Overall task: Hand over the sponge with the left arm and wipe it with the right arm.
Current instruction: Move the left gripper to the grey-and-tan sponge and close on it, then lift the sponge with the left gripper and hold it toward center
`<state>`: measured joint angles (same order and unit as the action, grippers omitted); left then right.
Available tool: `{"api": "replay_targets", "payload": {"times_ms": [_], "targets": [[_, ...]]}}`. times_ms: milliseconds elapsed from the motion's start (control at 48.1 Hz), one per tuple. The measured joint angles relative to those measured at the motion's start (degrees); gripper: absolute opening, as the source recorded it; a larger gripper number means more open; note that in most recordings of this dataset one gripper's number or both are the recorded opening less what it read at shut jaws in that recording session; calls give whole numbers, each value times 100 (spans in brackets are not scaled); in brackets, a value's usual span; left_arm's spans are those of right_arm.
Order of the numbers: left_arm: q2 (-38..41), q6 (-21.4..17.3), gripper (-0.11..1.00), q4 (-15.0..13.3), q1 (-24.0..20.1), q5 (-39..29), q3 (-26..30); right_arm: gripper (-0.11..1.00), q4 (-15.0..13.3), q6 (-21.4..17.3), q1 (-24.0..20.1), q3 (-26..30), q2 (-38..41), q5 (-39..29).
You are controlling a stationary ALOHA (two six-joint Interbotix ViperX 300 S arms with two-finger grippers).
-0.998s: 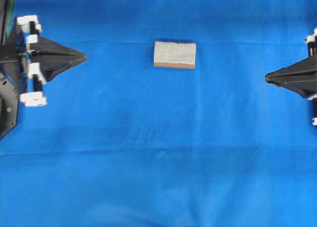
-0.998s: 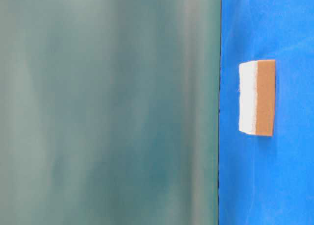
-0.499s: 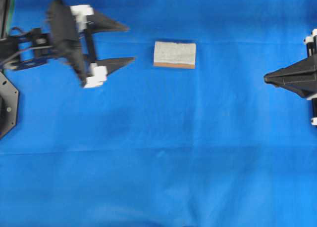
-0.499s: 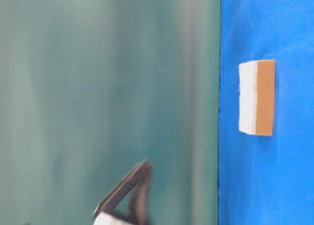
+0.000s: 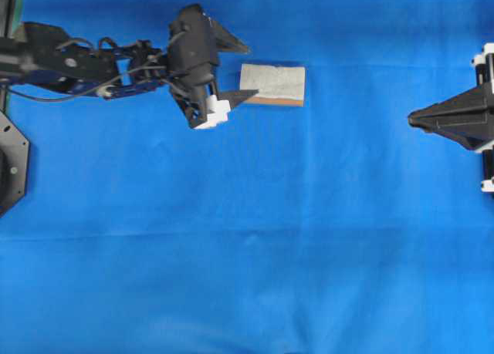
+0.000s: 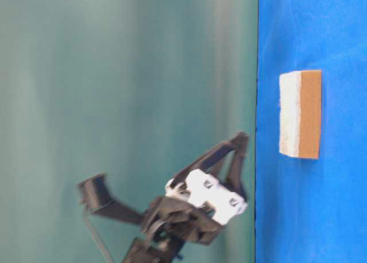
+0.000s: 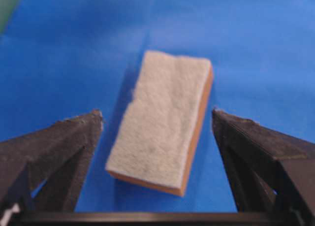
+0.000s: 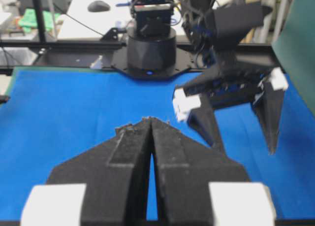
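Our left gripper (image 5: 243,72) hangs wide open at the left end of the sponge (image 5: 272,85), which lies on the blue cloth (image 5: 247,238) with its long axis running left to right, between our fingers. Our right gripper (image 5: 413,119), shut and empty, waits far right.

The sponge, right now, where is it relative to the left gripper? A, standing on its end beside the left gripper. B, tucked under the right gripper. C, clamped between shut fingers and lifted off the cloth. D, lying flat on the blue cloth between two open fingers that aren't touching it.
D: in the left wrist view the sponge lies flat on the blue cloth, blue showing on both sides between it and the left gripper's open fingers.
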<state>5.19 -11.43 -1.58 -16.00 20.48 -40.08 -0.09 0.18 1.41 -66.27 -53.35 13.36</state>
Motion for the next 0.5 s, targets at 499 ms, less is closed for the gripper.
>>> {"api": "replay_targets", "payload": {"times_ms": [499], "targets": [[1274,9,94,0,-193,35,483,0,0,9,149,0,123,-9]]}}
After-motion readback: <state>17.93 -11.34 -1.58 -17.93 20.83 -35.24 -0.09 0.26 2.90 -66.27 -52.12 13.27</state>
